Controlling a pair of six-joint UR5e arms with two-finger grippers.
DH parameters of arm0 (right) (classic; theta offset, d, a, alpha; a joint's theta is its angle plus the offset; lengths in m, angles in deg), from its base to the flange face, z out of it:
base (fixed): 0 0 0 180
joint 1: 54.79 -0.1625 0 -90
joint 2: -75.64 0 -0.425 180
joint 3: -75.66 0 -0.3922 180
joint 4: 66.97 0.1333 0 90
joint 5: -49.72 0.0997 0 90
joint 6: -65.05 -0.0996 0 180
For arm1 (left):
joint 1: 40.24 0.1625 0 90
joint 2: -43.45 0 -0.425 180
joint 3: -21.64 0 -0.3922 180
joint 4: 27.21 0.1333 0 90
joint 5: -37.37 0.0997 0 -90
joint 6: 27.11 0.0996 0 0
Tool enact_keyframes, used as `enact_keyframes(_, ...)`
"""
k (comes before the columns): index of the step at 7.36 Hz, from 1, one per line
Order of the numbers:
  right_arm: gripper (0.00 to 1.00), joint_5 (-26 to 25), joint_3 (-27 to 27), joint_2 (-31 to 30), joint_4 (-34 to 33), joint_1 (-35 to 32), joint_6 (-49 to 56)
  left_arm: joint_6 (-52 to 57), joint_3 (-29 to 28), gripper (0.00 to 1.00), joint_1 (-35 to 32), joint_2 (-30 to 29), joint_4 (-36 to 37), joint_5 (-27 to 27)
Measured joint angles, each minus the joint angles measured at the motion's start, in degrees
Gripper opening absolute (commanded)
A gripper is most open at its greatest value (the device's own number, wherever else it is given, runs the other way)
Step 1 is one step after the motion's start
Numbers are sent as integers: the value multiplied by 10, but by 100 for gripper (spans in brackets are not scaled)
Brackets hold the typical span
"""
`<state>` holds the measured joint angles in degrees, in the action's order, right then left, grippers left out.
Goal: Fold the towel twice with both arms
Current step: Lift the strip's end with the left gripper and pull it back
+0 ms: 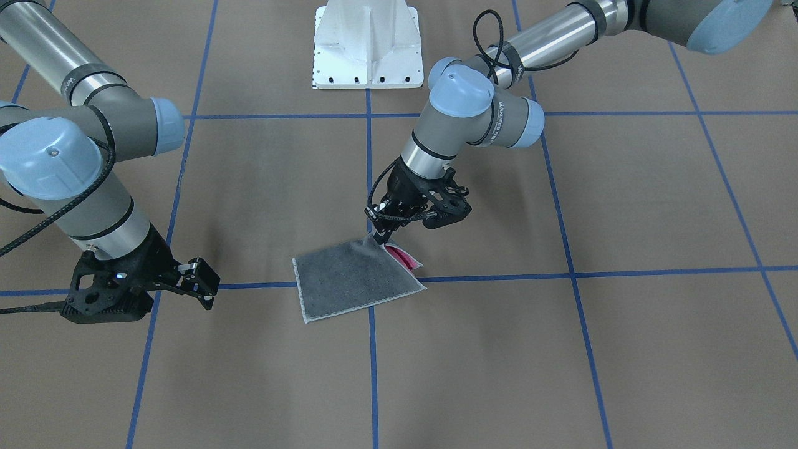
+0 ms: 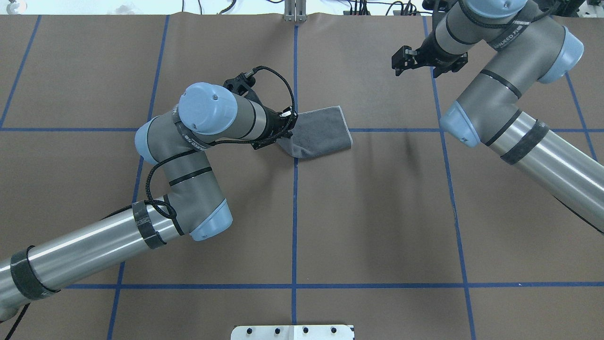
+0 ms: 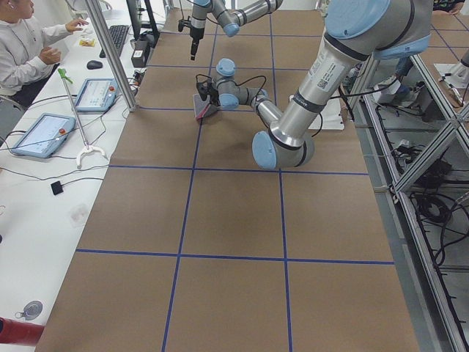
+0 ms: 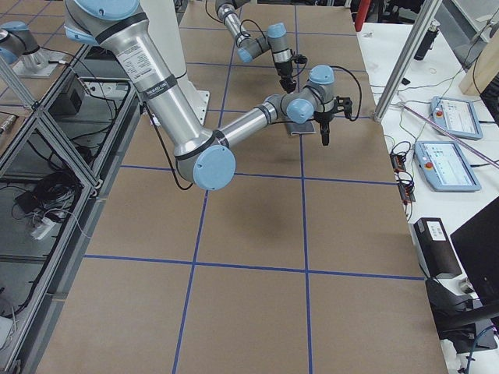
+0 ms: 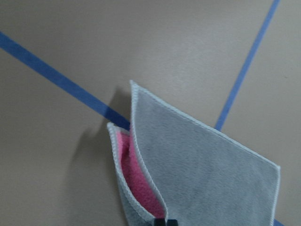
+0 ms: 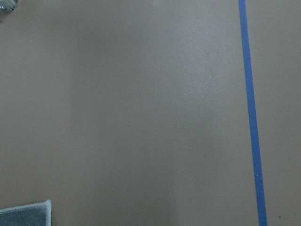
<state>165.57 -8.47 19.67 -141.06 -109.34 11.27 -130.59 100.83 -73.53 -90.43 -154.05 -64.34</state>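
Left pincer (image 1: pixel 381 238) clamps the raised corner of the folded towel (image 1: pixel 349 277) at frame centre, pink showing inside; right pincer (image 1: pixel 202 288), lower left, hangs open, well apart.

Silver-grey tubular arms (image 2: pixel 85 250) — light blue joint caps (image 2: pixel 207 107), black braided cables (image 2: pixel 147 184).

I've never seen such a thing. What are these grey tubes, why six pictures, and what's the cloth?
The tubes are the robot's left arm and right arm, each ending in a pinching tool. Four pictures come from fixed cameras: facing the robot, overhead, and each table end; two from cameras on the wrists. On the brown table lies a small towel, folded over, grey outside, pink inside. The left tool pinches one raised corner. The right tool hangs open and empty, apart from the towel.
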Motion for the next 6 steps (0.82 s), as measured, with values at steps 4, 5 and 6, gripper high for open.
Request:
enact_keyframes(4,99,5,0,0,0,-7,2,55,18,0,-4,13,-1,4)
enact_keyframes(5,99,5,0,0,0,-7,1,81,45,0,-6,44,-2,3)
enact_keyframes(6,99,5,0,1,0,-7,0,106,74,0,-7,81,-3,2)
